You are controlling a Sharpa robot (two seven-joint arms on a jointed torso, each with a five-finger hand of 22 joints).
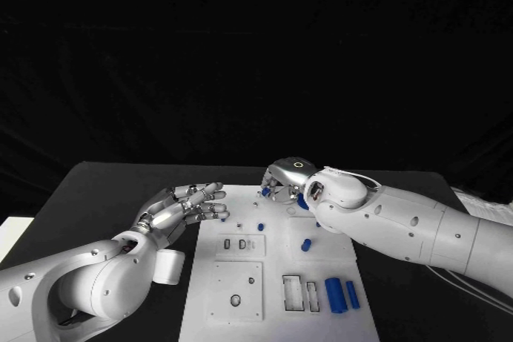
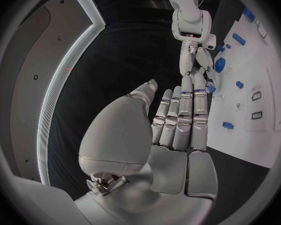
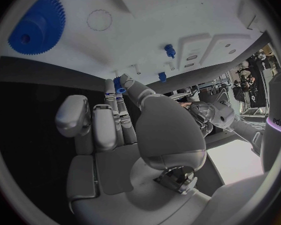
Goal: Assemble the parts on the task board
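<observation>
The black table point(image 1: 107, 193) was the biggest thing, and the long white board point(image 1: 278, 297) lay in the middle of it.

The robot's right arm point(image 1: 428, 231) reached in over the far end of the board. Its right hand point(image 1: 283, 182) hung just above that far end. In the right wrist view, the fingers point(image 3: 118, 97) were close together and pinched a small blue piece point(image 3: 117, 83) at their tips.

The left arm point(image 1: 75, 283) lay along the near left side of the table. The left hand point(image 1: 184, 208) was at the left edge of the board, near the far end. Its fingers point(image 2: 184, 110) were stretched out straight, side by side, and held nothing.

A big blue gear point(image 3: 37, 24) lay flat on the board close to the right hand. Two blue bars point(image 1: 342, 294) lay side by side near the right edge at the near end. Next to them were two long slots point(image 1: 299, 294). A small blue peg point(image 1: 306, 245) sat near the middle of the board, and a smaller blue peg point(image 1: 261, 226) sat a little farther away. Two little slots point(image 1: 234, 244) were in a small oblong plate on the left side.
</observation>
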